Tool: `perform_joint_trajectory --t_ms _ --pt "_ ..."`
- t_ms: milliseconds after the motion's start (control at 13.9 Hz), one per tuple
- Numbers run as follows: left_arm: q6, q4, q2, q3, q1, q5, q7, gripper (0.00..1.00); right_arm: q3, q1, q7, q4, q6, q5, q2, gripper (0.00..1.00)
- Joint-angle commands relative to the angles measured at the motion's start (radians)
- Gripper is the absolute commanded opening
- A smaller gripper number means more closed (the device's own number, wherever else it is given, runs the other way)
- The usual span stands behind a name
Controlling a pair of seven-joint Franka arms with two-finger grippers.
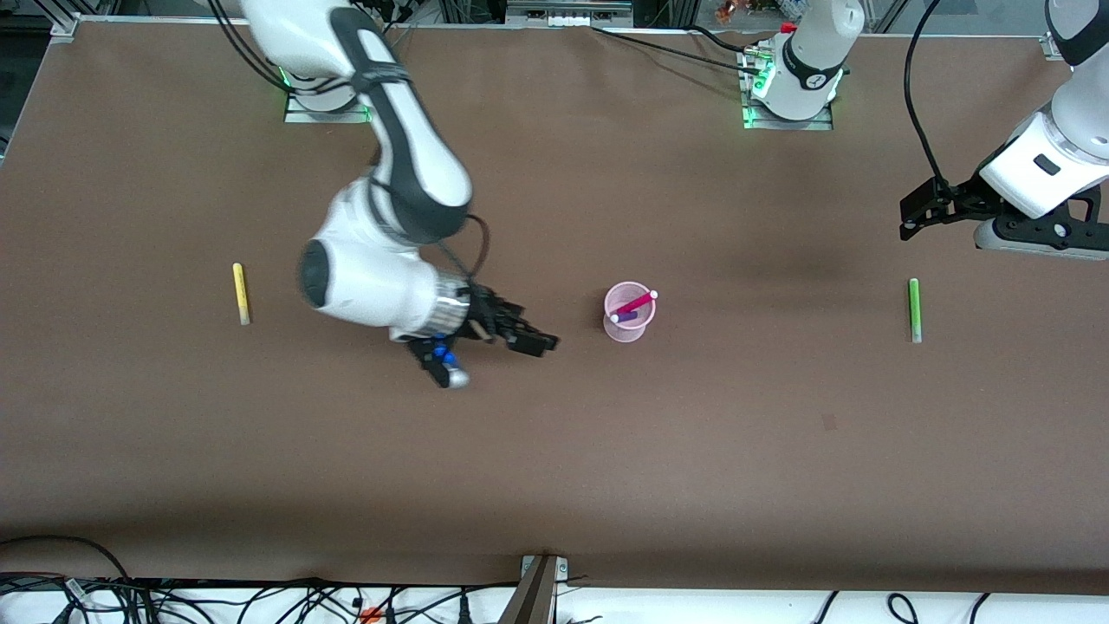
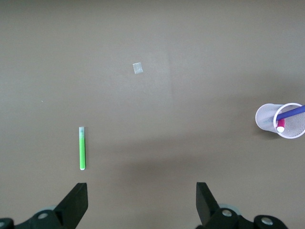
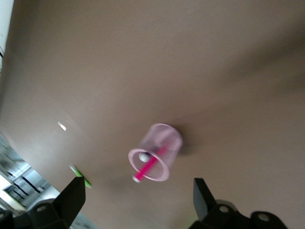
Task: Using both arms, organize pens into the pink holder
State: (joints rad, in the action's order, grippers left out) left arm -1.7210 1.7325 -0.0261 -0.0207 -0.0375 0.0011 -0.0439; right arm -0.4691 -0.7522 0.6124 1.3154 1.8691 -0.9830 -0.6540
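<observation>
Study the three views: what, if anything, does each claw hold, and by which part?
Nothing is held. The left claw and right claw are both open and empty, over bare table.

We found no words, numbers, labels or brand marks that we could read anywhere. A small dark mark sat on the left arm's base [image 1: 798, 80], but we could not make out what it was.

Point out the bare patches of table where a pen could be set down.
Bare brown table lies nearer the front camera than the translucent pink cup, and between cup and lime green pen. Crowded: between cup and yellow pen, under the right gripper.
</observation>
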Motion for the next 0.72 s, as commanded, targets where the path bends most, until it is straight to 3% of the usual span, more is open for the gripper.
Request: perform_joint_trajectory --t_ms 0,216,359,503,647 --pt "0.017 -0.030 0.015 -0.001 -0.005 0.022 -0.014 1.00 -0.164 -0.013 -0.126 0.050 -0.198 0.044 0.103 1.00" --pt "0.017 -0.031 0.017 -0.004 -0.005 0.022 -0.014 1.00 -0.180 -0.016 -0.137 0.057 -0.258 0.312 0.226 1.00" --pt "0.015 -0.031 0.017 -0.005 -0.005 0.022 -0.014 1.00 -0.181 -0.024 -0.218 0.099 -0.292 0.427 0.302 1.00" --pt "0.015 -0.031 0.015 -0.005 -0.005 0.022 -0.014 1.00 -0.127 0.003 -0.237 0.181 -0.294 0.576 0.417 1.00" --pt "0.017 -0.031 0.017 -0.005 -0.004 0.022 -0.014 1.00 -0.033 0.106 -0.287 0.237 -0.295 0.709 0.502 1.00"
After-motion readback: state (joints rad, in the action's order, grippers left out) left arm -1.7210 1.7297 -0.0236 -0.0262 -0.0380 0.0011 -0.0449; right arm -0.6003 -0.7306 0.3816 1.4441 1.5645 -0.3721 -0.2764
